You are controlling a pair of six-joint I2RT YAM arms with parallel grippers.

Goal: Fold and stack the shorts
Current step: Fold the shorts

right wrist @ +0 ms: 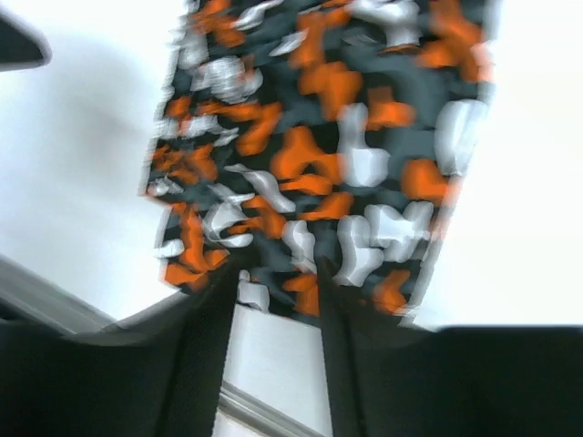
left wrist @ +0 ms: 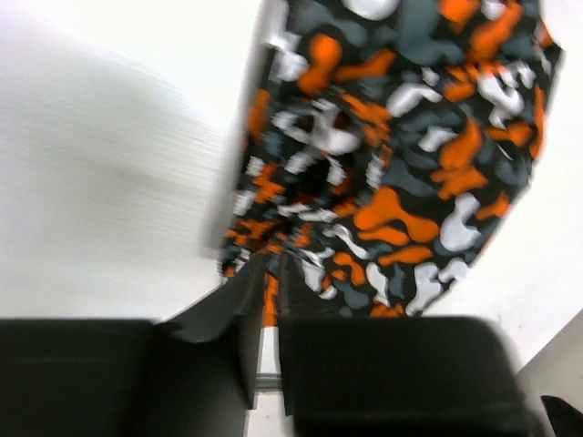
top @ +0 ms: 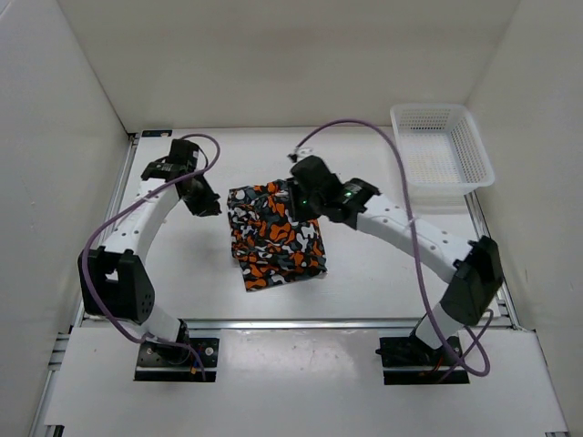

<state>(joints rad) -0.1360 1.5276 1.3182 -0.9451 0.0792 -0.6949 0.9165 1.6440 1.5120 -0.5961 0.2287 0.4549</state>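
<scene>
The shorts [top: 275, 238], in an orange, grey, black and white blotch print, lie folded into a rough square in the middle of the table. My left gripper [top: 211, 206] sits just off their far left corner. In the left wrist view its fingers [left wrist: 232, 309] stand almost together, with only a thin slit between them. The tips [left wrist: 269, 273] are at the edge of the shorts [left wrist: 392, 155], and I see no cloth pinched. My right gripper [top: 303, 202] hovers over the far right corner. Its jaws are apart [right wrist: 275, 273] and empty, with the shorts [right wrist: 319, 146] just beyond.
A white plastic mesh basket [top: 442, 146] stands at the back right corner. White walls close in the table on three sides. A metal rail [top: 291, 320] runs along the near edge, and purple cables loop over both arms.
</scene>
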